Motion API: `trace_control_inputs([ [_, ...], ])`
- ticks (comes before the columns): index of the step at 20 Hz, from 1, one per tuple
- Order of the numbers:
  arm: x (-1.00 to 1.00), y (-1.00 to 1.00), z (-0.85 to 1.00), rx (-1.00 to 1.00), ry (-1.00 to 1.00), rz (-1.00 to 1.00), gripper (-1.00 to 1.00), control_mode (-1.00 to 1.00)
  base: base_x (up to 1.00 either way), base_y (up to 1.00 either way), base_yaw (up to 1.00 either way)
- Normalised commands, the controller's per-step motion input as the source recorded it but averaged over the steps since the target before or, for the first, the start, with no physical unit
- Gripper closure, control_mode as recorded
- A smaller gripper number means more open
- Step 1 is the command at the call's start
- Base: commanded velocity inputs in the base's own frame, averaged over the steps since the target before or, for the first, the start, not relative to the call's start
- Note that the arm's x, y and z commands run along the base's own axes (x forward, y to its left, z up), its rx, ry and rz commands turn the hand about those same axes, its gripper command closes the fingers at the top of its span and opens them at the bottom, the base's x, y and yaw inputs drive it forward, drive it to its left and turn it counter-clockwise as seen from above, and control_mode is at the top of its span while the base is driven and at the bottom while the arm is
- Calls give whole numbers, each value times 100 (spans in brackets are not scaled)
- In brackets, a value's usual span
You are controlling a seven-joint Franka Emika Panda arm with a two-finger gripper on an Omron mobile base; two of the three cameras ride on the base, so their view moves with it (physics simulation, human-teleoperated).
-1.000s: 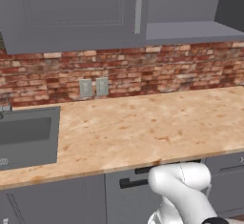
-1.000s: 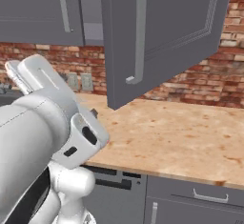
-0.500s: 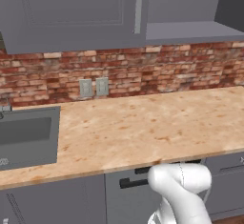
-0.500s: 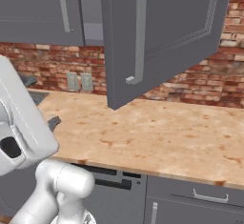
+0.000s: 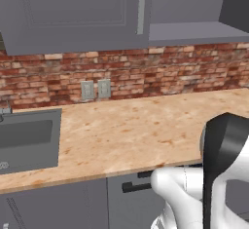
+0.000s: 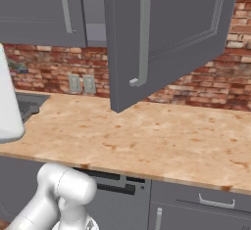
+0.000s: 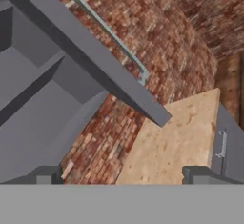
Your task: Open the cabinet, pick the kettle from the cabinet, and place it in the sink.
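The cabinet [image 6: 166,33] is seen with its right door swung well out over the counter [image 6: 162,136], the long bar handle [image 6: 142,33] standing vertical on the door's free edge. The left door [image 5: 73,13] is shut, its handle [image 6: 65,6] upright near the inner edge. In the hand view the open door [image 7: 90,51] is seen edge-on and tilted, with the cabinet's interior in shadow to its left; the kettle cannot be made out there or on the counter.

The sink [image 5: 26,140] is set into the counter at the far left of the left base view, well apart from the open door. Two wall outlets [image 5: 96,89] are fixed to the brick backsplash [image 5: 185,72] between sink and open door.

The gripper [image 7: 121,175] is held clear of the door, nothing touched. Its finger tips [image 7: 47,174] are observed wide apart at the bottom of the hand view, with nothing between them.
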Motion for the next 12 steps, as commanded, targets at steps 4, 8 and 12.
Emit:
trace_control_inputs([
  [4, 43, 12, 3, 7, 7, -10, -100, -100, 0, 0, 0],
  [8, 39, -5, -5, 11, 0, -2, -100, -100, 0, 0, 0],
  [12, 25, -20, -9, 9, -15, -1, -100, -100, 0, 0, 0],
])
